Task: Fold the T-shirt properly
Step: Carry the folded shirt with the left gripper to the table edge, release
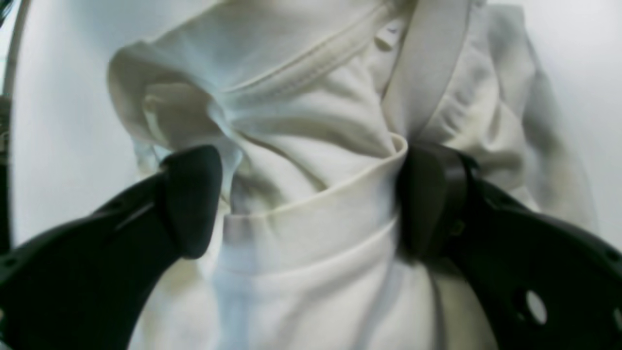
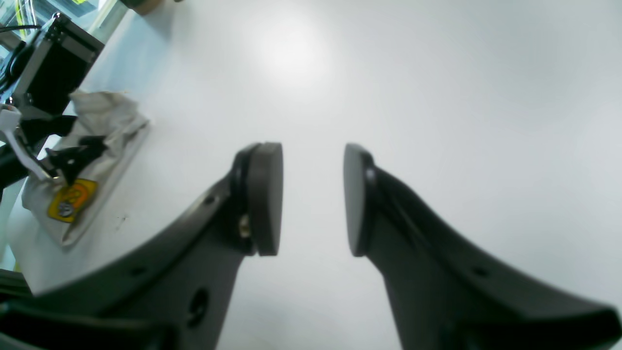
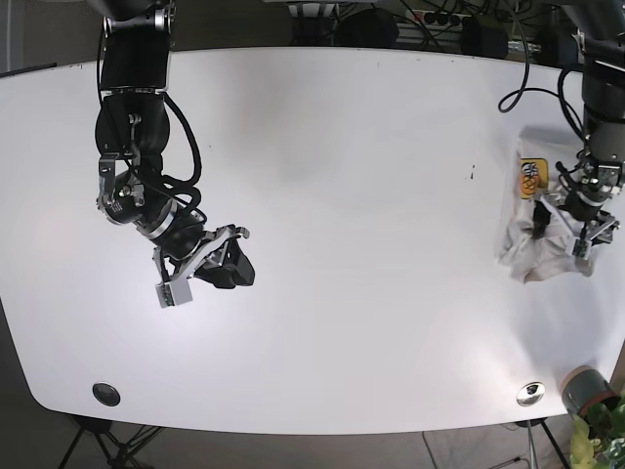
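Left tool [image 1: 311, 204]: closed on a bunched fold of the white T-shirt [image 1: 301, 121], pads pressed into cloth on both sides. Crumpled in a heap at the desk [image 3: 342, 176] edge under that arm, yellow print [image 3: 530, 174] showing at the far end. Right tool [image 2: 312, 199]: parted, holding nothing, hanging over bare desk well apart from the T-shirt.

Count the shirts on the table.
1. A crumpled white shirt at the table's right edge in the base view, with the left tool around a bunched fold. None visible elsewhere.
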